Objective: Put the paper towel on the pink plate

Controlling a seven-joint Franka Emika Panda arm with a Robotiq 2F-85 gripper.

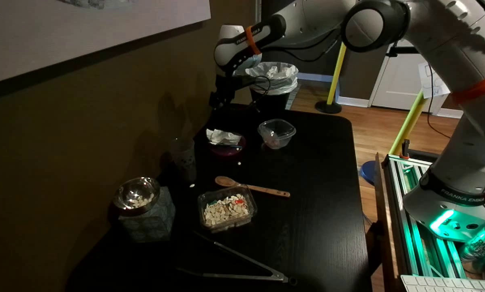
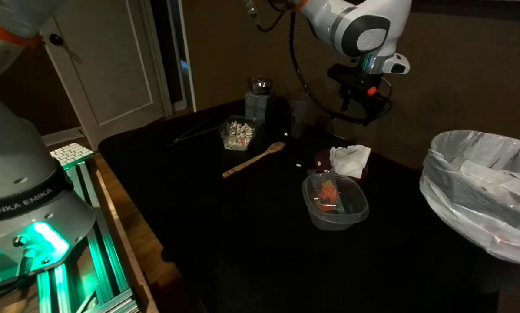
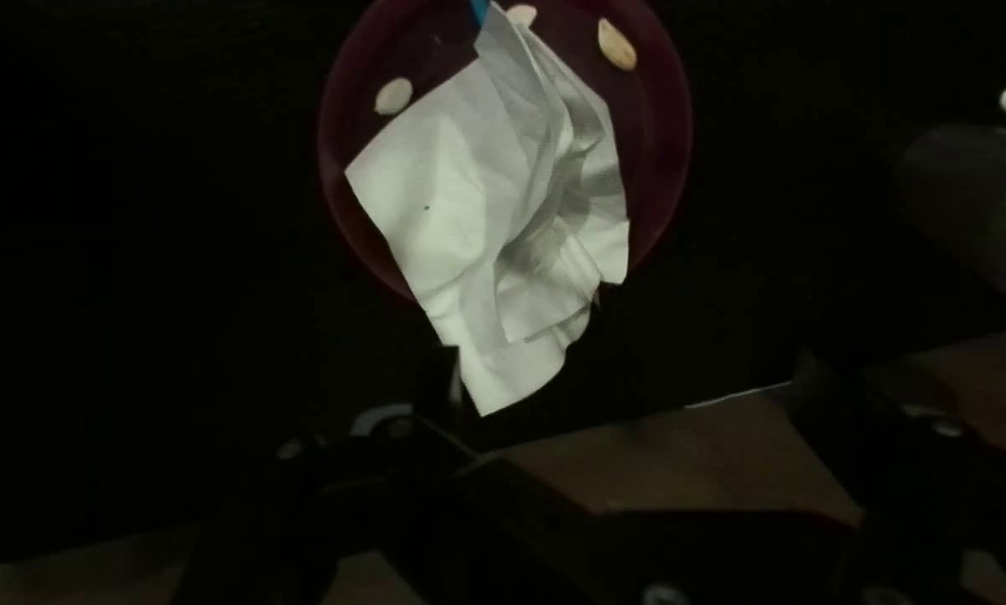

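In the wrist view, the pink plate [image 3: 669,134] is cropped and partly covered by the paper towel [image 3: 460,202]; the gripper [image 3: 629,370] is shadowed, its jaws parted.

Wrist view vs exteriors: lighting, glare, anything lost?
Wrist view: very dark, tool nearly black on black, paper towel stands out bright, pink plate reads as dark maroon. Both exterior views: tabletop looks underexposed, green base light glares to near white, tool too dark to read finely.

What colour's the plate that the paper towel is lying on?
The plate looks dark maroon in this dim light; the wrist view shows it best.
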